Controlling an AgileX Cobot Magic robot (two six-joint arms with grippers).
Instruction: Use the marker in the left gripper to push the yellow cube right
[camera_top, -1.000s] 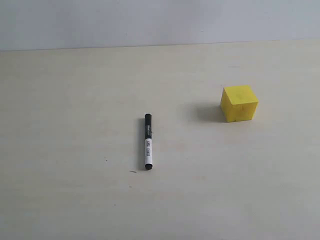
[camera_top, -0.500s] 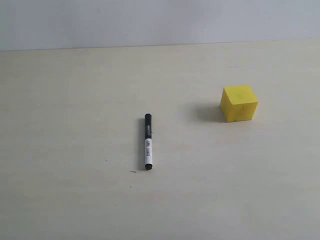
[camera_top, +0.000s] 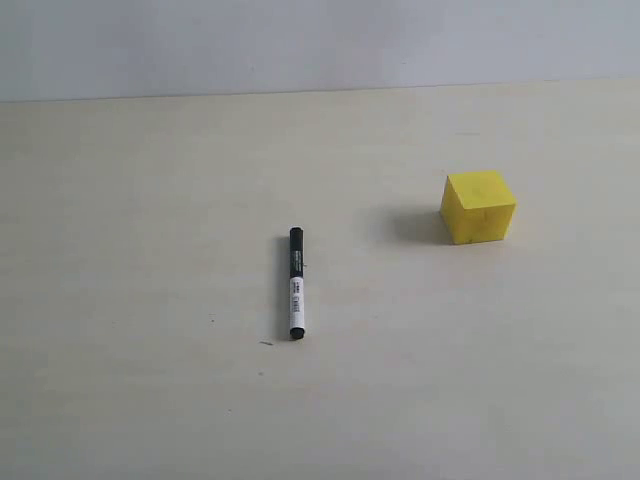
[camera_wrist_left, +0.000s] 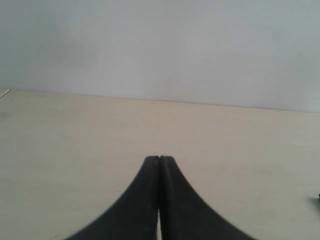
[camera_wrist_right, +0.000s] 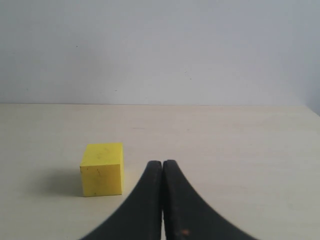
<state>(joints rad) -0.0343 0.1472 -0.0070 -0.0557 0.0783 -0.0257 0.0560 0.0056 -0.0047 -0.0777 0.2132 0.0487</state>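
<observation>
The marker (camera_top: 296, 284) lies flat on the pale table, black cap pointing away, white labelled barrel toward the front, held by nothing. The yellow cube (camera_top: 478, 206) rests to its right and a little farther back; it also shows in the right wrist view (camera_wrist_right: 102, 169), ahead of the fingertips and to one side. Neither arm appears in the exterior view. My left gripper (camera_wrist_left: 159, 158) is shut with its black fingers pressed together and nothing between them, over bare table. My right gripper (camera_wrist_right: 162, 162) is likewise shut and holds nothing.
The beige table (camera_top: 150, 200) runs back to a plain grey-white wall (camera_top: 320, 45). A dark speck at the edge of the left wrist view (camera_wrist_left: 318, 199) is cut off by the frame; what it is cannot be told.
</observation>
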